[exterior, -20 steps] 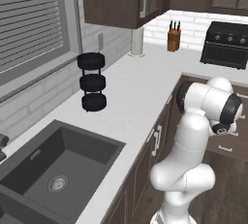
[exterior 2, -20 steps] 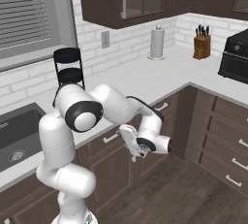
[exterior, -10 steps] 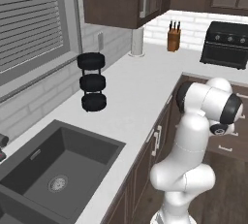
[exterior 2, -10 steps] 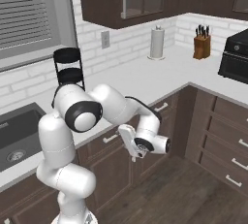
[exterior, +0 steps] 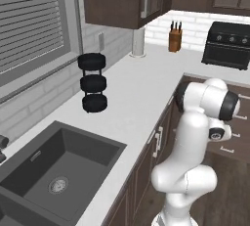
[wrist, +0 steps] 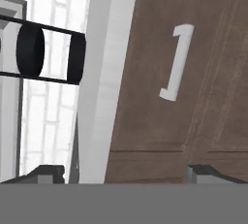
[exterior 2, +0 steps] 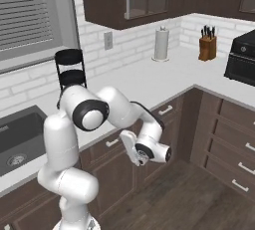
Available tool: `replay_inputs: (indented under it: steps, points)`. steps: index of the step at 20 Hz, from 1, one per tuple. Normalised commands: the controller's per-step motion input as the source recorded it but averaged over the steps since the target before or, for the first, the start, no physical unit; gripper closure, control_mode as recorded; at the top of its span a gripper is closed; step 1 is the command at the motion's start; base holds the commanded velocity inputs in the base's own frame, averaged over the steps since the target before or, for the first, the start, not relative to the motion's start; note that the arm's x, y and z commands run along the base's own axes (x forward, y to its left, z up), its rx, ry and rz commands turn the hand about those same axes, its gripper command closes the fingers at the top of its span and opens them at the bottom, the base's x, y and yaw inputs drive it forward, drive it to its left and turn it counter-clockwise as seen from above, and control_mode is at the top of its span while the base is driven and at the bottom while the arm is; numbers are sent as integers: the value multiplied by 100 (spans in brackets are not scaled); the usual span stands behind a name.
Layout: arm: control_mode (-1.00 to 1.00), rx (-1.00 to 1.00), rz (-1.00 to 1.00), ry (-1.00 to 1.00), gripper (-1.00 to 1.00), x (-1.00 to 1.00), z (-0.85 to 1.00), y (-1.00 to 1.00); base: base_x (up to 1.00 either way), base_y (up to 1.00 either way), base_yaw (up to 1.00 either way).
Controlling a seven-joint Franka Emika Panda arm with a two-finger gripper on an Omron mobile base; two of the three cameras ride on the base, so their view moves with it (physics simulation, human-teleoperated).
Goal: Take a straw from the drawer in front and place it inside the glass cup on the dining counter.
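Note:
My gripper is open, its two dark fingertips spread wide with nothing between them. It faces a shut dark brown drawer with a slim silver bar handle, a short way off. This view is rolled, so the white worktop edge runs upright. From the right base view, the gripper hangs low in front of the drawer under the worktop. The left base view has this drawer beside my arm. The straw is hidden. The glass cup and dining counter are out of view.
A dark sink lies at the left of the white worktop. On the worktop stand a black three-tier rack, a paper roll, a knife block and a black oven. More drawers line the right.
The hand has crept slightly left and down in front of the drawer. The drawer stays shut and the gripper stays open.

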Motion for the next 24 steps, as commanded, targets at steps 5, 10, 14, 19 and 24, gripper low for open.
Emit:
replay_inputs:
  steps: [5,10,14,19,24]
  points:
    - [-100,1,-2,0,-100,15,-20,8,0,0,0]
    - [-100,1,0,0,-100,13,-24,10,0,0,0]
    - [-100,1,0,0,-100,13,-19,11,0,0,0]
    - [-100,3,0,-1,-100,18,-13,12,0,0,0]
    - [-100,4,0,-4,-100,18,-12,8,0,0,0]
